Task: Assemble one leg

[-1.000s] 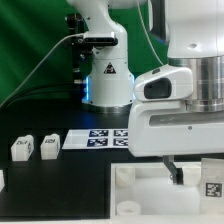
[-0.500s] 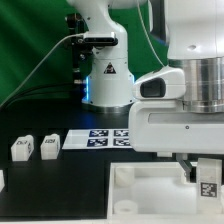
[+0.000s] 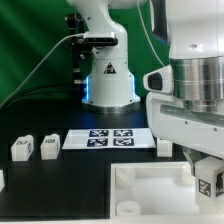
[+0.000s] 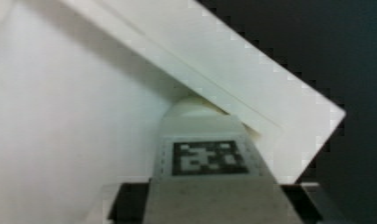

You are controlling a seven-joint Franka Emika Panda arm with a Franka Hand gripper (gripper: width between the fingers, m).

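Now the gripper (image 3: 205,168) holds a leg (image 3: 209,182) clenched between its fingers, over the tray's (image 3: 150,190) corner at the exterior view's right. In the wrist view the leg (image 4: 208,150) shows its tag, fingers (image 4: 135,203) pressing its sides, with the tray's (image 4: 96,120) white surface and raised rim behind it.

By my reading, the step in hand is screwing the leg into its corner hole; a fresh grip comes next. That calls for keeping the leg upright, turning it in place, then probably opening and turning back.

Much is hidden. The arm's body covers the tray's corner, so the hole cannot be seen, nor whether the leg touches the tray. The wrist view is blurred. Spare legs (image 3: 21,148) (image 3: 48,146) stand well apart from the tray, beside the marker board (image 3: 108,138).
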